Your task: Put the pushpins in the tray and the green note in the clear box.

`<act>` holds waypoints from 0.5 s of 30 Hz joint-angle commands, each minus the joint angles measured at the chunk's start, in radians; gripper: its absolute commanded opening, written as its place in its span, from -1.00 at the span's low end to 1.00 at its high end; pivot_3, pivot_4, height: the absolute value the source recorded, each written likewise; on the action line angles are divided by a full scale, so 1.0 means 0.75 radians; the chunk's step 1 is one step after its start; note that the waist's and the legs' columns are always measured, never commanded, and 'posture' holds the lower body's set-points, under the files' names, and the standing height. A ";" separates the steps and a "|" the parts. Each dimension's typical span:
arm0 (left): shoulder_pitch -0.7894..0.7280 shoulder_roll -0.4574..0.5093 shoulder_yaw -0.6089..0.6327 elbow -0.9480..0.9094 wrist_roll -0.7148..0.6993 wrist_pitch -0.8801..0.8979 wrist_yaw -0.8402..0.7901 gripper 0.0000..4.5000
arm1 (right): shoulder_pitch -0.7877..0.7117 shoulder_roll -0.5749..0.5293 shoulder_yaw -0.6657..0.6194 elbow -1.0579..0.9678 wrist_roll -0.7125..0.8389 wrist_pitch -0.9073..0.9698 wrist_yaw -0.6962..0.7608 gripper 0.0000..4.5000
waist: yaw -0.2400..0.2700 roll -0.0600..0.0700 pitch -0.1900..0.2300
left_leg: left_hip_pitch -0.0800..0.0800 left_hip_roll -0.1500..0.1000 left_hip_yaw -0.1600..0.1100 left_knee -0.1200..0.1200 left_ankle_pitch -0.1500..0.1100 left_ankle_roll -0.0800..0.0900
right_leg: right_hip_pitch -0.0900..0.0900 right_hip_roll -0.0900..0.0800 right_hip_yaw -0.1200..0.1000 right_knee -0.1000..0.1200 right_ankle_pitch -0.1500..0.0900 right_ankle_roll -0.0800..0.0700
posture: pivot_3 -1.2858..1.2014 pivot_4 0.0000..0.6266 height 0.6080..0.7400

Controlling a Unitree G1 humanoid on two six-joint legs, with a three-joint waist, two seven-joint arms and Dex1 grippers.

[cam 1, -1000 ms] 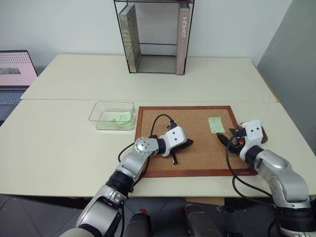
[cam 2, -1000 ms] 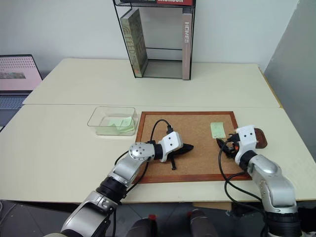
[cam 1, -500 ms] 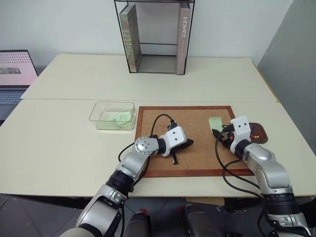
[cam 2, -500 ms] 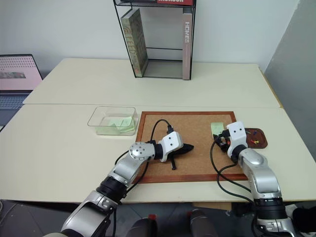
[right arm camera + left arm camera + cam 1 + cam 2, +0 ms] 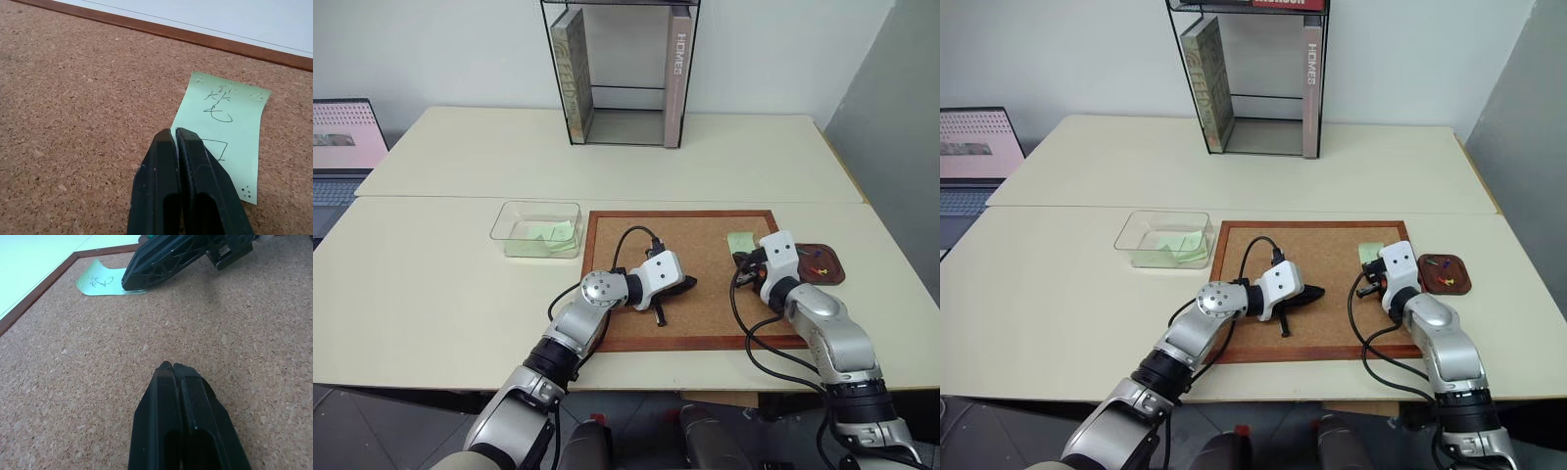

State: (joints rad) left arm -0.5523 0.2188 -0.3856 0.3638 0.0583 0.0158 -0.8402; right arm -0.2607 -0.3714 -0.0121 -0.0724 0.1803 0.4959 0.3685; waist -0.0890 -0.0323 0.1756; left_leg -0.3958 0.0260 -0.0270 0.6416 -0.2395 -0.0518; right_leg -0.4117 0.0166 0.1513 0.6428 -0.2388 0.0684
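The green note [image 5: 222, 132] lies flat on the corkboard [image 5: 695, 294], near its far right corner. The right gripper [image 5: 175, 133] has its fingers pressed together, tips over the note's near edge; whether paper is pinched between them cannot be told. The left gripper [image 5: 172, 366] rests at mid-board, fingers together, holding nothing. The tray [image 5: 1445, 274] sits on the table just right of the corkboard and contains pushpins [image 5: 1441, 281]. The clear box [image 5: 536, 230] stands just left of the corkboard with green slips inside.
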 commanded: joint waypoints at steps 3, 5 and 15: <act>0.034 0.017 -0.023 0.084 0.044 0.046 0.006 -1.00 | -0.009 -0.040 -0.076 -0.265 0.053 0.073 0.008 -0.98 | 0.001 0.000 0.000 | -0.001 0.000 0.000 0.000 0.000 0.000 | -0.001 0.000 0.000 0.000 0.000 0.000 | 0.03 -0.52 1.00; 0.034 0.013 -0.020 0.085 0.039 0.051 0.008 -1.00 | -0.014 -0.053 -0.087 -0.312 0.065 0.104 0.011 -0.98 | 0.001 0.000 0.000 | 0.000 0.000 0.000 0.000 0.000 0.000 | -0.001 0.000 0.000 0.000 0.000 0.000 | 0.03 -0.52 1.00; -0.022 -0.080 0.090 0.058 -0.071 0.164 0.048 -1.00 | -0.052 -0.137 -0.097 -0.461 0.108 0.210 0.052 -0.98 | 0.004 0.000 0.000 | -0.001 0.000 0.000 0.003 0.000 0.000 | -0.001 0.000 0.000 0.000 0.000 0.000 | 0.03 -0.52 1.00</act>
State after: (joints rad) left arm -0.5628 0.1798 -0.3462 0.3830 0.0326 0.0677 -0.8255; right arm -0.2794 -0.4538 -0.0588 -0.3616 0.2481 0.6451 0.3954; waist -0.0861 -0.0326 0.1758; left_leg -0.3966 0.0260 -0.0271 0.6438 -0.2394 -0.0517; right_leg -0.4121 0.0165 0.1513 0.6424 -0.2388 0.0684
